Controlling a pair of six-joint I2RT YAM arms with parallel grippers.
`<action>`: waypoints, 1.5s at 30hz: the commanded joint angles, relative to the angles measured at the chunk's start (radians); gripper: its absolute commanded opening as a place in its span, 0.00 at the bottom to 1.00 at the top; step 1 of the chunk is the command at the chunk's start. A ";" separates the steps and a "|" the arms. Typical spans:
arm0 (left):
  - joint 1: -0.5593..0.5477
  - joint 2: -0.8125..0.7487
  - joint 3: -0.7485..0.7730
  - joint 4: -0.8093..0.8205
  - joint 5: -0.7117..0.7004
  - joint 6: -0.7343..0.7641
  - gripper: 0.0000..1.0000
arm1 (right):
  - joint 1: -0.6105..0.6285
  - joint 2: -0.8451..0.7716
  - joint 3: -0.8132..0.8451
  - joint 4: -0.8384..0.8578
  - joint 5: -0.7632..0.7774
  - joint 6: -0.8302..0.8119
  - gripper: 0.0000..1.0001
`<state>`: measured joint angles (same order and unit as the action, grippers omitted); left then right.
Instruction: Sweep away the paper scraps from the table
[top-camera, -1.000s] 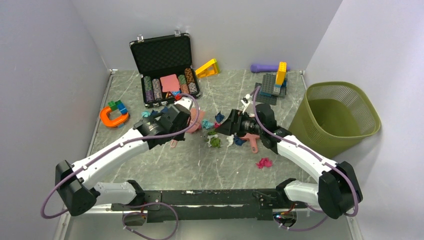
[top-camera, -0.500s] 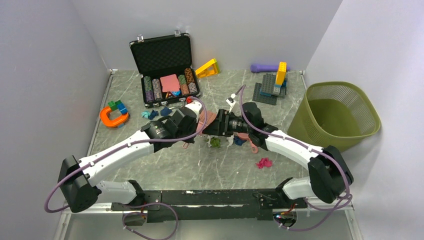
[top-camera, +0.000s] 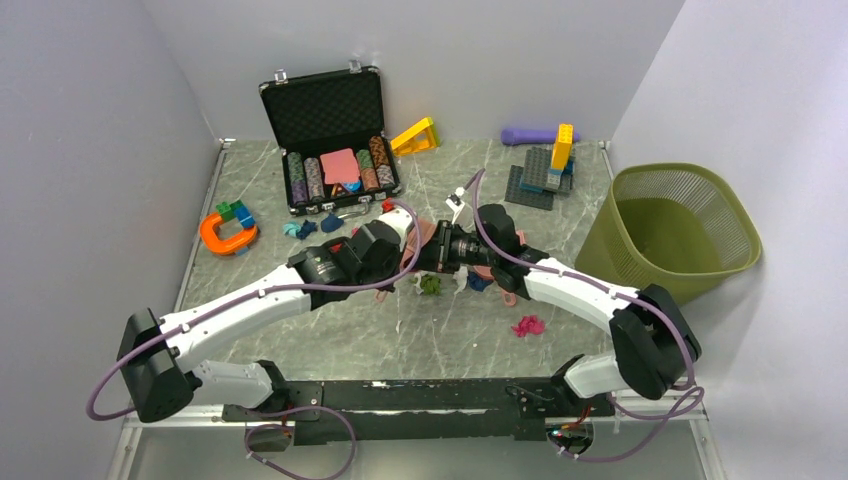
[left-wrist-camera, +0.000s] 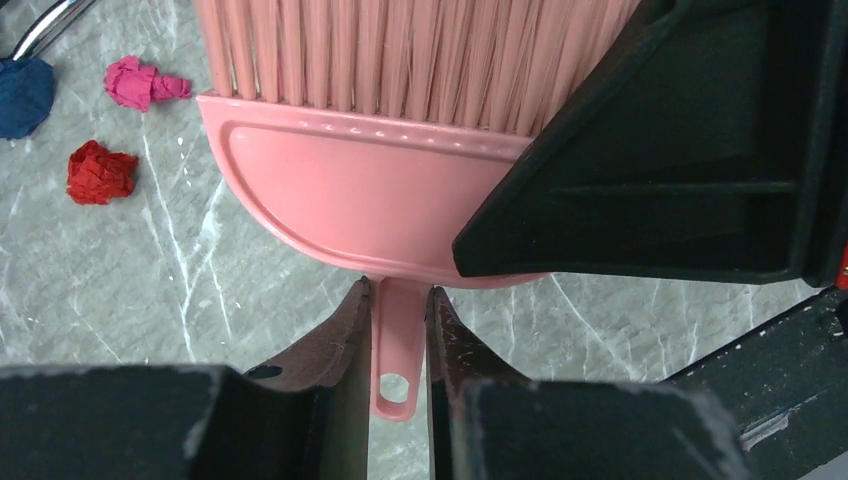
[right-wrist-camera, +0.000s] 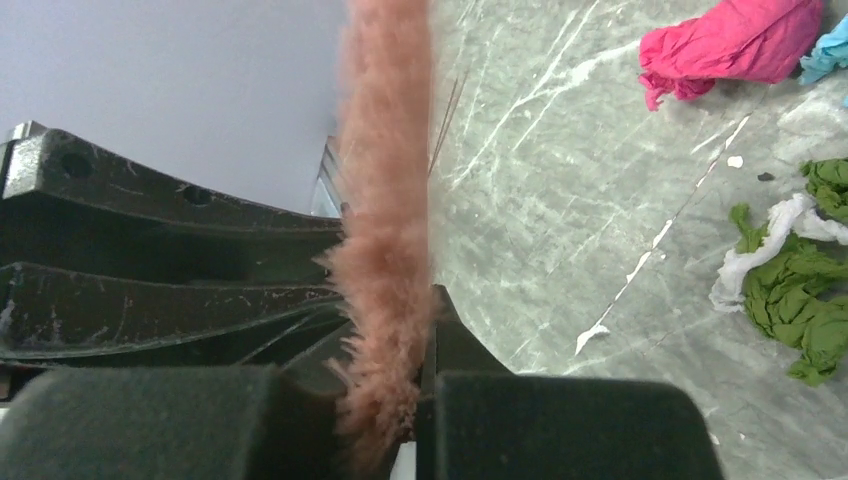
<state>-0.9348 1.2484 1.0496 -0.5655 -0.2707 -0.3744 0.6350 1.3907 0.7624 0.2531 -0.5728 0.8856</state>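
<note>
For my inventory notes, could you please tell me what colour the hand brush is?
The hand brush is salmon pink; the left wrist view shows it best.

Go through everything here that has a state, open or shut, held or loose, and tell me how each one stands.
left gripper, jaws shut on the brush handle
right gripper, jaws shut on the brush bristles
case, lid open
bin, upright
paper scraps, loose on the table
</note>
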 joint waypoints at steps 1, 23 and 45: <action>-0.011 -0.024 0.009 0.051 -0.007 -0.002 0.08 | 0.007 -0.035 0.040 -0.043 0.111 -0.054 0.00; 0.396 -0.294 -0.548 1.171 0.708 -0.724 0.82 | 0.006 -0.348 -0.319 0.621 0.259 0.138 0.00; 0.392 -0.114 -0.594 1.702 0.730 -0.955 0.54 | 0.024 -0.111 -0.409 1.188 0.339 0.305 0.00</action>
<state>-0.5411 1.1366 0.4213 1.0554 0.4297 -1.3193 0.6518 1.2682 0.3523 1.2907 -0.2626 1.1732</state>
